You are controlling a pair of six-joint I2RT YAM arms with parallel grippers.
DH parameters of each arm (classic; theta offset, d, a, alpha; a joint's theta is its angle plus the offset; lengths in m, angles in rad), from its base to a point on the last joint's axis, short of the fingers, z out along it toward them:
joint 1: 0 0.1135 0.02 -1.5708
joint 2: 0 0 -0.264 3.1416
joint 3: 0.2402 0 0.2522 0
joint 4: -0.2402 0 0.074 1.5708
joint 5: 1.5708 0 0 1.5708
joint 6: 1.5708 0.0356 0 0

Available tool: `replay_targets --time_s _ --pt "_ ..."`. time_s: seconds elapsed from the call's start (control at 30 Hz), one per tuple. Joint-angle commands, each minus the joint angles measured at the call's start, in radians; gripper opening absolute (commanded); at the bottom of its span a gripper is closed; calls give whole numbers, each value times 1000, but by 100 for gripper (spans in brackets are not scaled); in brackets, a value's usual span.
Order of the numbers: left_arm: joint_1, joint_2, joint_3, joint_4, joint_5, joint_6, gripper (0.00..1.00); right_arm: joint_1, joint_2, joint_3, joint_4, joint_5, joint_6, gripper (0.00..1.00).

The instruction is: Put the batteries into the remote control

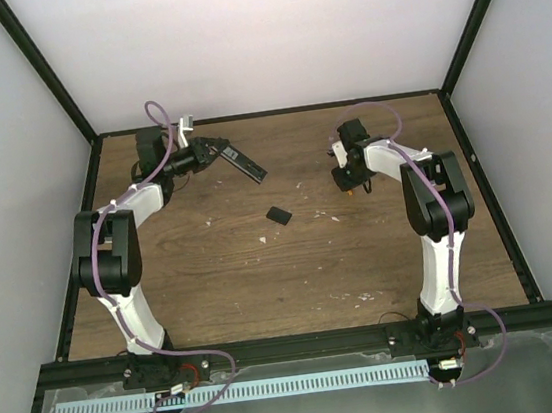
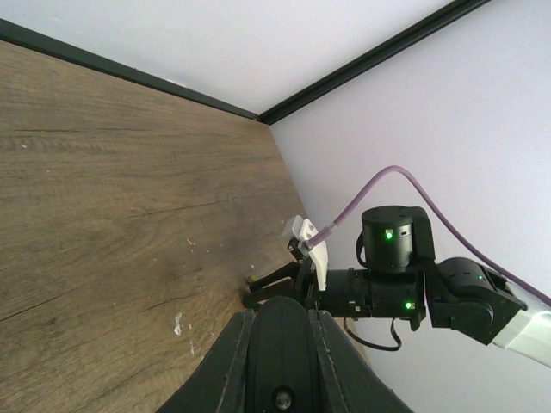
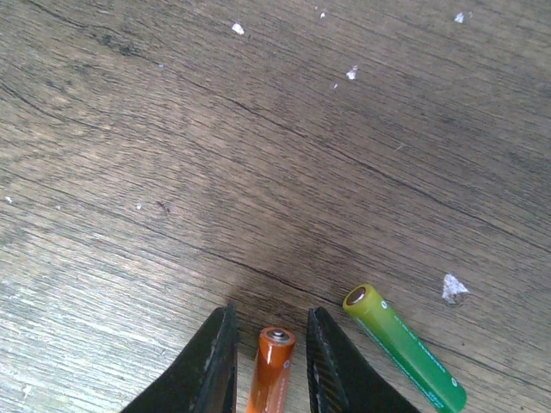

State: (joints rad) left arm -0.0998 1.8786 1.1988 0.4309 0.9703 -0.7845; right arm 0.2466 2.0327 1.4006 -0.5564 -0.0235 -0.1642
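Jaws of the left gripper (image 2: pixel 281 314) were clamped on the remote control (image 2: pixel 280 357), toward the table's (image 1: pixel 216 294) 11 o'clock. The right gripper's (image 3: pixel 270 314) stood narrowly apart, straddling an orange battery (image 3: pixel 270 372) without touching it; a green battery (image 3: pixel 405 348) lay at its 3 o'clock.

Soft, even light is falling from above on the wooden table (image 1: pixel 293 265), leaving only faint shadows. In the right wrist view the grain is showing sharp, and a dim shadow is pooling ahead of the fingers (image 3: pixel 215 370).
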Motion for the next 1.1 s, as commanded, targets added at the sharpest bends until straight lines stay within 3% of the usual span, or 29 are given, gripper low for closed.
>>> replay_targets --time_s 0.0,0.87,1.07 --pt "0 6 28 5 9 11 0 14 42 29 -54 -9 -5 20" --pt "0 10 40 -16 28 23 0 14 58 -21 -101 -55 18 16" --pt "0 10 39 -8 42 18 0 15 54 -25 -107 -72 23 11"
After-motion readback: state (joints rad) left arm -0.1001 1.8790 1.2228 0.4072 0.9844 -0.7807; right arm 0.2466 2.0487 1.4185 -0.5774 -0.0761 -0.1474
